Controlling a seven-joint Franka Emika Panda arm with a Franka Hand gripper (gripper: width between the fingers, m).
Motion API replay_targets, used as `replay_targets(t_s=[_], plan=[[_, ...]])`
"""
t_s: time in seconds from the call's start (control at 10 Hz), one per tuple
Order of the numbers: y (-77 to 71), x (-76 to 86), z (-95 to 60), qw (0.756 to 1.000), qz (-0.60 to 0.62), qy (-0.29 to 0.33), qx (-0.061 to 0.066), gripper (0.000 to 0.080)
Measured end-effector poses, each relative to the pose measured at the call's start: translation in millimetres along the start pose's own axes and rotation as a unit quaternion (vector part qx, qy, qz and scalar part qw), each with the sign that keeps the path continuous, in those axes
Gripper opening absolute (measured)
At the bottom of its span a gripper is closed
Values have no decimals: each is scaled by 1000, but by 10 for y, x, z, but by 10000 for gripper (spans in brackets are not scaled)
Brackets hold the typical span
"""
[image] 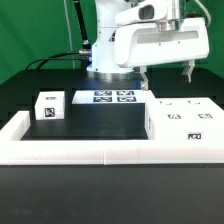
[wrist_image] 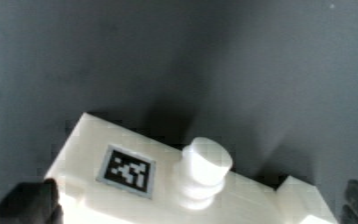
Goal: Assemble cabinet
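A large white cabinet piece (image: 185, 115) with several small tags lies at the exterior view's right, against the rim wall. A small white box piece (image: 48, 108) with two tags stands at the left. My gripper (image: 167, 78) hangs open above the large piece, with its fingers spread wide. In the wrist view a white piece (wrist_image: 105, 145) with a black-and-white tag (wrist_image: 131, 170) and a round white peg (wrist_image: 202, 170) lies below my gripper (wrist_image: 194, 212). The dark fingertips (wrist_image: 25, 205) show at either side of it, apart from the piece.
A low white rim wall (image: 110, 152) runs along the front and left of the black table. The marker board (image: 112, 97) lies flat at the back, in front of the robot base (image: 105, 60).
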State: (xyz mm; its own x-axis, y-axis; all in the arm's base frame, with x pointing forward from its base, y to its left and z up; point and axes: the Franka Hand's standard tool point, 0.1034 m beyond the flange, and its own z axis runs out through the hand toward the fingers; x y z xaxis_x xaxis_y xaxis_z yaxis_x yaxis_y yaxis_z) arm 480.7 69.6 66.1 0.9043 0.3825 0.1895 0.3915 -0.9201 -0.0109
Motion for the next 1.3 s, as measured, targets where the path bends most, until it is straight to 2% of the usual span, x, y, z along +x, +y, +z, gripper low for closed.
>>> replay_targets(t_s=[0.2,0.3,0.4,0.5,0.6,0.8,1.0,1.3], plan=[[-18,7,1,999,46,1,3,797],[-74,10,9,995,101,1,6,797],[-208,10,42,992,127,1,8,797],[-261,-7,120,993,119,2,5,797],[-280,-5,195,993,119,11,-4,797],[-175,-58,308,992,123,17,-17,797],[-112,-97,453,991,134,21,-19,797],[-112,-105,484,991,127,20,-19,797]])
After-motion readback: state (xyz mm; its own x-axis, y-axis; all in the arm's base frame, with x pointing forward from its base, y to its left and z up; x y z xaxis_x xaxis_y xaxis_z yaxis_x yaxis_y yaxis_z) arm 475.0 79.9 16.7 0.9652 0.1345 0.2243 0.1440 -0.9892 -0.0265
